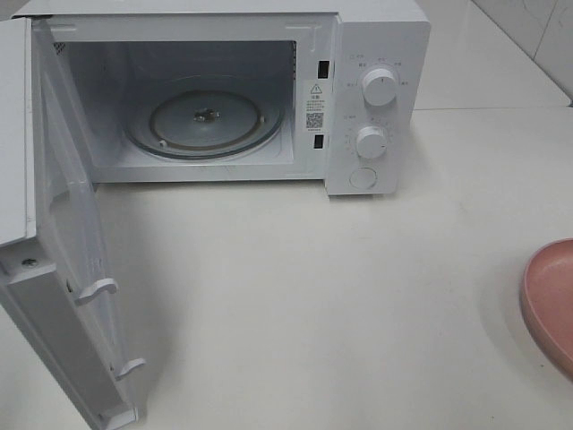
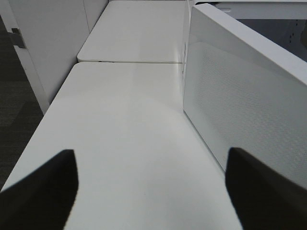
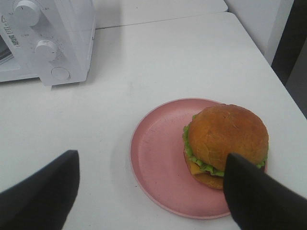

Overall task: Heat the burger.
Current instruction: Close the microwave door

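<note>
Burger (image 3: 226, 143) sits on the right side of the pink plate (image 3: 160, 158), just under my right gripper (image 3: 151, 191), whose fingers (image 3: 43, 196) are spread wide with nothing between them. My left gripper (image 2: 151, 191) is spread and empty too, over bare tabletop (image 2: 124, 143) beside the swung-out microwave door (image 2: 240, 96). Beyond the plate lies an open stretch of white table (image 1: 313, 287), then the microwave (image 1: 376, 98) with its glass turntable (image 1: 204, 121) bare.

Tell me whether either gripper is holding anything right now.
Nothing is held. The left gripper is open over bare table; the right gripper is open above the burger.
</note>
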